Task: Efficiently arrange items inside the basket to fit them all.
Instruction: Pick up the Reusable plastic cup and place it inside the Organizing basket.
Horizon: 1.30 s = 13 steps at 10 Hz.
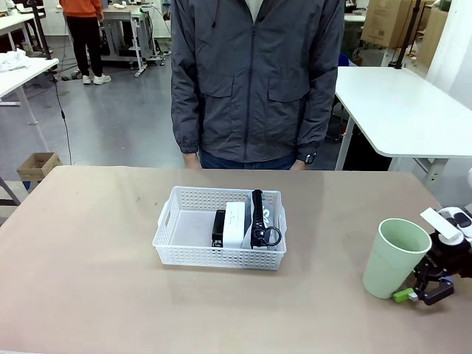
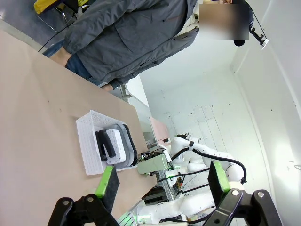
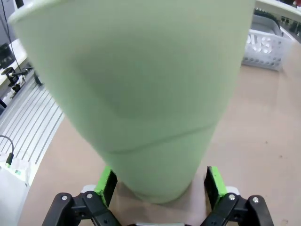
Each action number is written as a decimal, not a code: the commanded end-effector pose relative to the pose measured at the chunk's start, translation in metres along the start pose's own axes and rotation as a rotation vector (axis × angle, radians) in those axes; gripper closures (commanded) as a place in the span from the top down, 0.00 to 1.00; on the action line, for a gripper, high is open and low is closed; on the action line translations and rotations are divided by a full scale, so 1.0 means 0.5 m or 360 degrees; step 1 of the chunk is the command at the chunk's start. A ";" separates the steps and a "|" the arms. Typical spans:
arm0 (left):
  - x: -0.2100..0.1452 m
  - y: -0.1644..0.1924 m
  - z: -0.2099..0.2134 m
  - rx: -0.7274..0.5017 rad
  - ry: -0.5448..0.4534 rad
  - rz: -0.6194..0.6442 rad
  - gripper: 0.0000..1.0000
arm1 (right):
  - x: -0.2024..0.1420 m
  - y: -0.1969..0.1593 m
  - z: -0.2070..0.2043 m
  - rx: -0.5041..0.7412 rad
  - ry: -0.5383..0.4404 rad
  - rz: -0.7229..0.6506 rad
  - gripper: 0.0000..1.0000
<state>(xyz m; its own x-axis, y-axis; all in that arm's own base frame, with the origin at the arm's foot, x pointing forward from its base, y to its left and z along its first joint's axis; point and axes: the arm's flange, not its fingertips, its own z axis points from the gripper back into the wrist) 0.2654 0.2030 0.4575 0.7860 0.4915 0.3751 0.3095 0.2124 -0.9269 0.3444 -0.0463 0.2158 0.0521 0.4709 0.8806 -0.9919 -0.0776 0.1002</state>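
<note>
Green pads of my right gripper (image 3: pixel 160 186) wide apart, straddling cup (image 3: pixel 141 94) base, contact unclear; left gripper (image 2: pixel 162 181) spread wide, empty; cup top cropped in wrist view

I count one white basket (image 1: pixel 177 247) on the tabletop (image 1: pixel 88 251). Inside the basket: one white box (image 1: pixel 234 224), one black stapler (image 1: pixel 219 228), one grey pouch (image 1: pixel 258 220). Right of the basket, well apart: one pale green cup (image 1: pixel 392 257). One person (image 1: pixel 254 81) stands behind the basket.
</note>
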 end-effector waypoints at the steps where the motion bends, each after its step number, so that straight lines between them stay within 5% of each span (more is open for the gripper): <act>1: 0.002 -0.009 -0.004 -0.0033 -0.0026 0.0007 1.00 | -0.031 0.065 -0.051 -0.0054 -0.0076 0.0044 1.00; 8: 0.002 -0.009 -0.004 -0.0033 -0.0026 0.0007 1.00 | 0.021 0.083 -0.043 0.0044 -0.0382 0.0019 1.00; 13: 0.002 -0.009 -0.004 -0.0033 -0.0026 0.0007 1.00 | 0.042 0.083 -0.035 0.0097 -0.0408 0.0027 1.00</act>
<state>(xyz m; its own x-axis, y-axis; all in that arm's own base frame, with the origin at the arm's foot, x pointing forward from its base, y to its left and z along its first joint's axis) 0.2654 0.2030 0.4574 0.7860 0.4915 0.3751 0.3095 0.2123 -0.9269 0.3320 -0.0296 0.2335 0.0980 0.2518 0.9628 -0.9802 -0.1428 0.1371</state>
